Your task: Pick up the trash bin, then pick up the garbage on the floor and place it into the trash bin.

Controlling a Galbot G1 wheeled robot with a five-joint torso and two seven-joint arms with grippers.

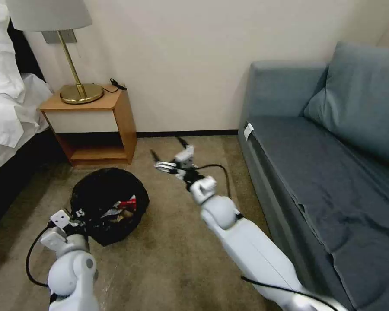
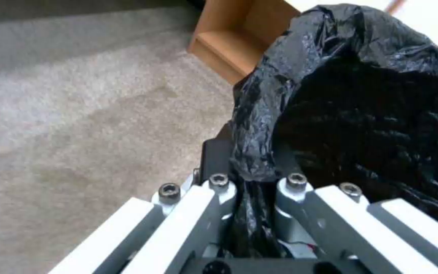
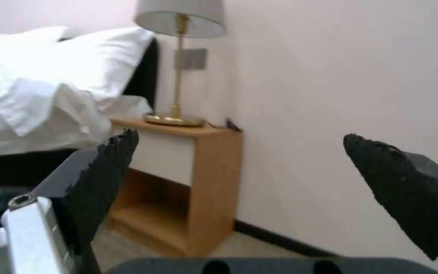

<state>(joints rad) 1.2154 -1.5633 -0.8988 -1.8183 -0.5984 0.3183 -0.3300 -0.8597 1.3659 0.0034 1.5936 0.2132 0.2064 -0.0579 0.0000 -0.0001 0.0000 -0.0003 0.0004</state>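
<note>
From the head view, you have the trash bin [image 1: 109,205] just in front of the nightstand [image 1: 95,125], with your left gripper [image 1: 75,216] clamped on the near edge of its black bag; whether the bin sits on the floor [image 1: 173,259] or hangs just above it, you cannot tell; litter [image 1: 123,209], a red-white packet and something brown among it, lies inside the bin, and the carpet around the nightstand and bin looks bare of garbage, so the collecting seems largely done, though you should check the floor beyond this view. Your right gripper [image 1: 166,149] hovers in the air to the side of the nightstand, toward the sofa [image 1: 324,142], jaws spread and holding nothing.

From the left wrist view, the fingers [image 2: 219,194] are closed together on a gathered fold of the black bag [image 2: 361,95], the nightstand's open shelf just beyond the bin.

From the right wrist view, the two dark pads [image 3: 105,171] stand wide apart and empty, pointed at the nightstand with the lamp [image 3: 178,68] on it.
</note>
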